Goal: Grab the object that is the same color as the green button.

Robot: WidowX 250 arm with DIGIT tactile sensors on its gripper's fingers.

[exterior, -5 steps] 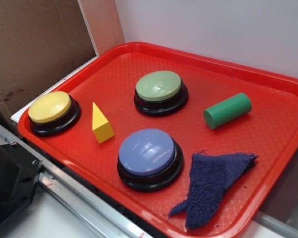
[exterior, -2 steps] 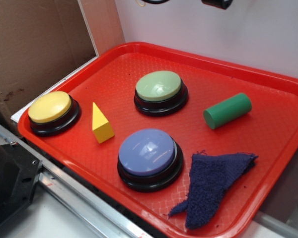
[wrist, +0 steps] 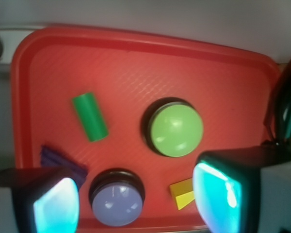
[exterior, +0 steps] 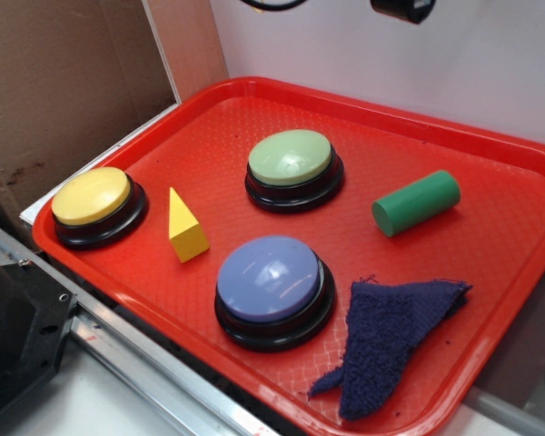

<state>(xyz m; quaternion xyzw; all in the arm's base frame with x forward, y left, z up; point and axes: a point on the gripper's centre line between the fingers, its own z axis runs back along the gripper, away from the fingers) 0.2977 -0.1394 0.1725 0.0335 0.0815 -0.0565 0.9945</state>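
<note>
Red tray (exterior: pixel 254 95) carries everything in the exterior view; the green button (exterior: pixel 291 159) sits near the far edge, middle of the tray; the cylinder (exterior: pixel 416 202) lies on its side toward the right edge, apart from the button and from the cloth (exterior: pixel 391 336) at the near right corner; only dark bits of the arm show at the top of the picture, well above the tray; I judge the step to be the approach, nothing grasped yet.

Wrist view: the gripper (wrist: pixel 136 196) hangs high over the tray with its fingers (wrist: pixel 56 204) spread wide and nothing between them; the cylinder (wrist: pixel 89 116) lies toward the tray's left edge as this camera sees it, the green button (wrist: pixel 176 128) near the middle, the blue button (wrist: pixel 117 196) and yellow wedge (wrist: pixel 182 193) at the bottom; bare tray rings the cylinder on all sides, the cloth being its nearest neighbour; the next move likely calls for shifting over it, turning the jaws across its short width, then descending.
</note>
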